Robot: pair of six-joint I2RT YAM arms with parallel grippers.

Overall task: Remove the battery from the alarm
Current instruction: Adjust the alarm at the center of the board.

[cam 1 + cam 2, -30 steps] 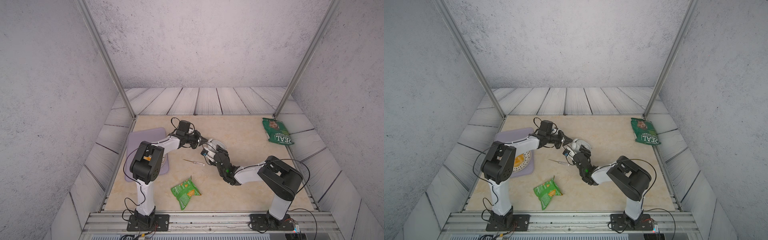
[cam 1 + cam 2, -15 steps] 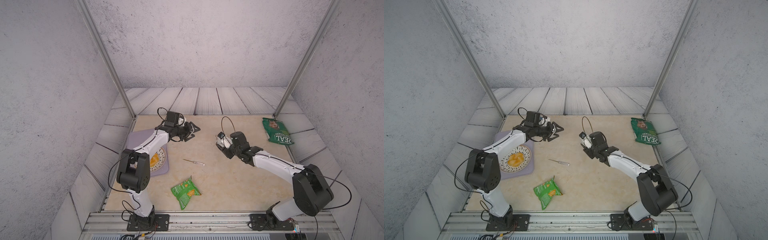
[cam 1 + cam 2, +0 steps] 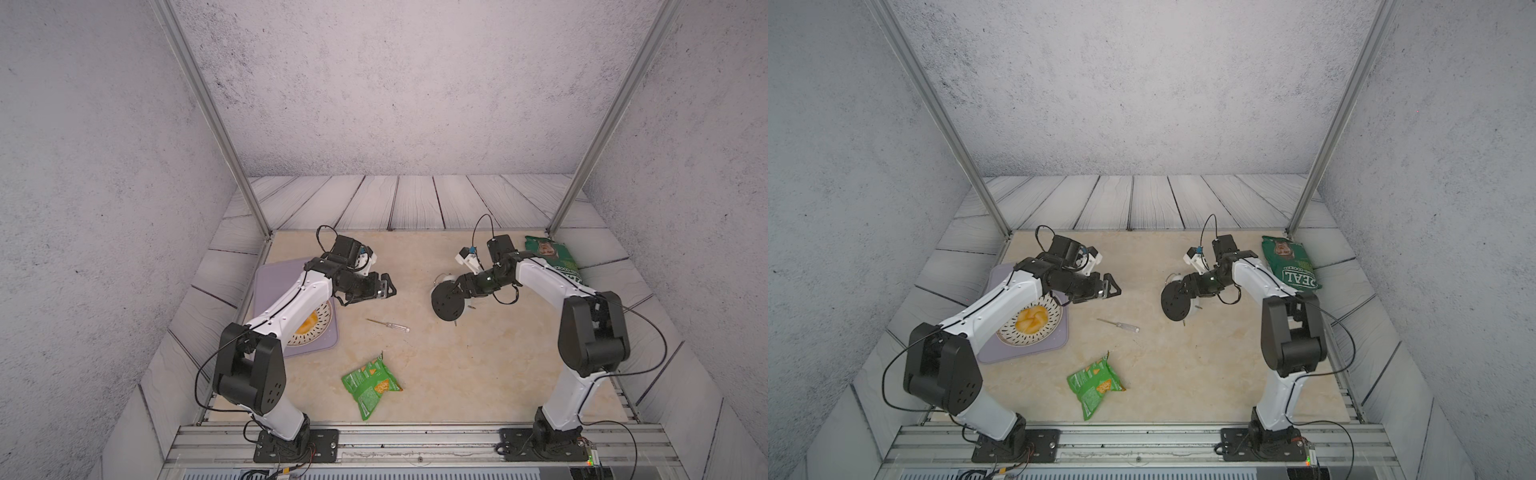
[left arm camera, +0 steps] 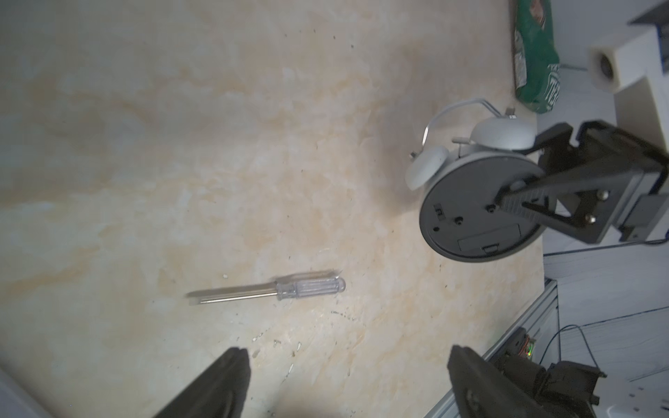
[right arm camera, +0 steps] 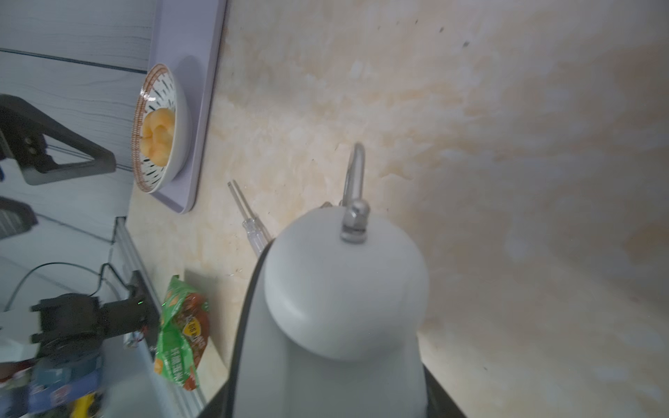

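The alarm is a white twin-bell clock whose black round back faces the left arm. My right gripper is shut on it, one finger across the back panel and the other behind it. From the right wrist view I see a white bell and the top handle. The back's cover looks closed, and the battery is hidden. My left gripper hangs open and empty left of the clock, apart from it, its fingers wide over bare table.
A clear-handled screwdriver lies between the arms. A light green snack bag lies nearer the front. A dark green bag is at the back right. A purple tray at the left carries a bowl of orange food.
The two arms were close together at the table's middle and have drawn apart. The left gripper has opened and moved left. The right gripper has carried the alarm to the right.
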